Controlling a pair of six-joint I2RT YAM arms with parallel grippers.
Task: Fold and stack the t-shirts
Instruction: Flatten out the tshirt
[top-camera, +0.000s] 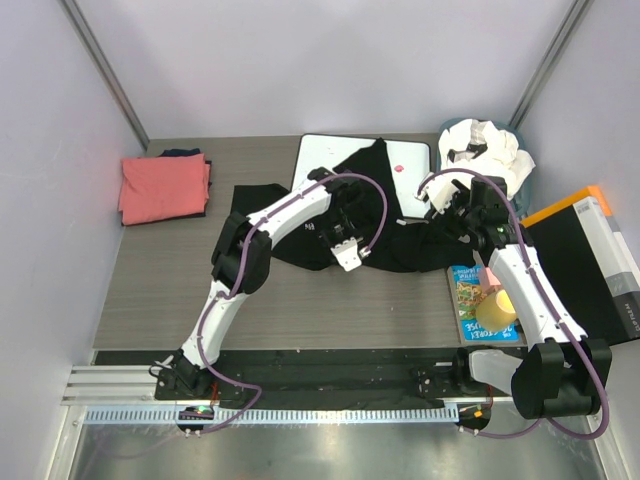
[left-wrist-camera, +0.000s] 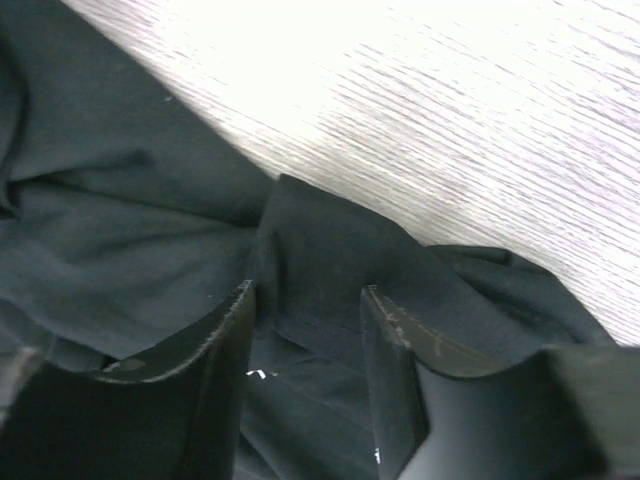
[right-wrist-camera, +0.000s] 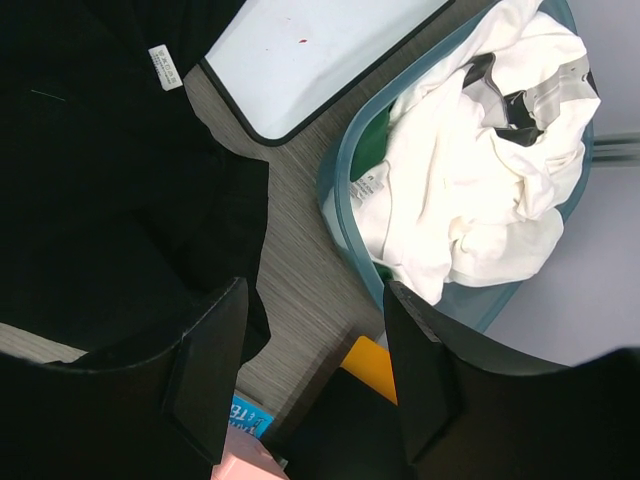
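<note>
Black t-shirt (top-camera: 400, 245) mid-frame, its white neck label (right-wrist-camera: 165, 67) upper left in wrist view, print unreadable, left gripper (left-wrist-camera: 307, 295) spread over cloth, right gripper (right-wrist-camera: 315, 290) spread

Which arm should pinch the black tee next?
Left, probably: the left gripper is open low over the black t-shirt, a raised fold between its fingers. The right gripper hangs open at the shirt's edge, beside the basket.

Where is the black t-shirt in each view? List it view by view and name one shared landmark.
Top external: the black t-shirt lies spread mid-table, its far part over the white board.
Left wrist: the black t-shirt fills the left and bottom, crumpled.
Right wrist: the black t-shirt covers the left side.
Shared landmark: the grey wood-grain table shows in all three.
</note>
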